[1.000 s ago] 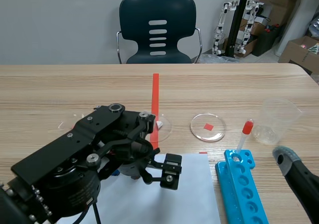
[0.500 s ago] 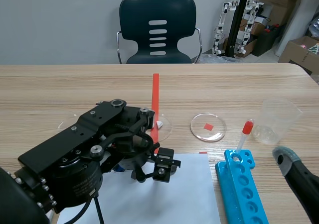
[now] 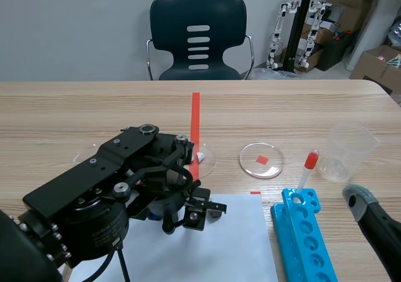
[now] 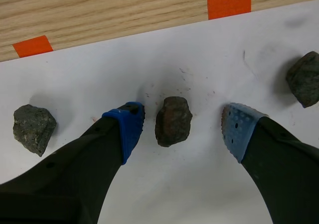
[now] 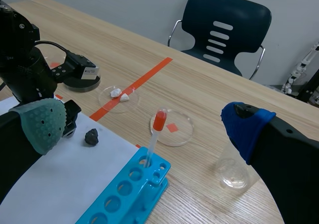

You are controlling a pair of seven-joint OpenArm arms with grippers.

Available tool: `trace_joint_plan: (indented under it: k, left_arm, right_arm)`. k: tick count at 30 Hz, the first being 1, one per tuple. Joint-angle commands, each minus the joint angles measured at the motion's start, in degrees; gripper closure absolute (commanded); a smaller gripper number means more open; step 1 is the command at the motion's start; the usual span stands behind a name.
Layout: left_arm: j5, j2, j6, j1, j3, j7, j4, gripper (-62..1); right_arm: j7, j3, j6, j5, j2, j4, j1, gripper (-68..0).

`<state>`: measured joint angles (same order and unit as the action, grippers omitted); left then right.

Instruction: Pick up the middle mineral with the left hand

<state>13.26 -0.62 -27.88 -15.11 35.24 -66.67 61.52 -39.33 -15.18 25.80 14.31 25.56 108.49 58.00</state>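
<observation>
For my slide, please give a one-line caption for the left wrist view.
Open left gripper straddles the middle stone on white paper; a grey stone and a dark stone lie outside.

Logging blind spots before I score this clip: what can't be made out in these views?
Scene view: the left arm hides the middle mineral.
Left wrist view: one outer mineral is cut off by the frame edge.
Right wrist view: only one mineral shows; the left arm and the right fingers cover the rest.
</observation>
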Motion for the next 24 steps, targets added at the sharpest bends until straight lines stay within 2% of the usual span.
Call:
trace_joint_plan:
  k: [1, 3, 9, 16, 24]
  left_arm:
    - [0.00, 0.02, 0.02, -0.28, 0.15, -0.72, 0.35, -32.0]
    - [0.00, 0.02, 0.04, -0.28, 0.15, -0.72, 0.35, -31.8]
    - [0.02, 0.02, 0.04, -0.31, 0.15, -0.72, 0.35, -22.3]
    - [0.02, 0.00, 0.04, -0.31, 0.15, -0.72, 0.35, -16.0]
    - [0.02, 0.02, 0.02, -0.28, 0.13, -0.20, 0.37, -14.5]
  right_arm:
    - [-0.81, -0.17, -0.04, 0.42, 0.61, 0.81, 0.09, -67.9]
    - [-0.81, -0.17, -0.04, 0.42, 0.61, 0.81, 0.09, -67.9]
    - [-0.81, -0.17, -0.04, 0.42, 0.61, 0.81, 0.09, -67.9]
    - [-0.81, -0.17, -0.04, 0.42, 0.61, 0.81, 0.09, -67.9]
    - [-0.81, -0.17, -0.04, 0.42, 0.61, 0.81, 0.09, -67.9]
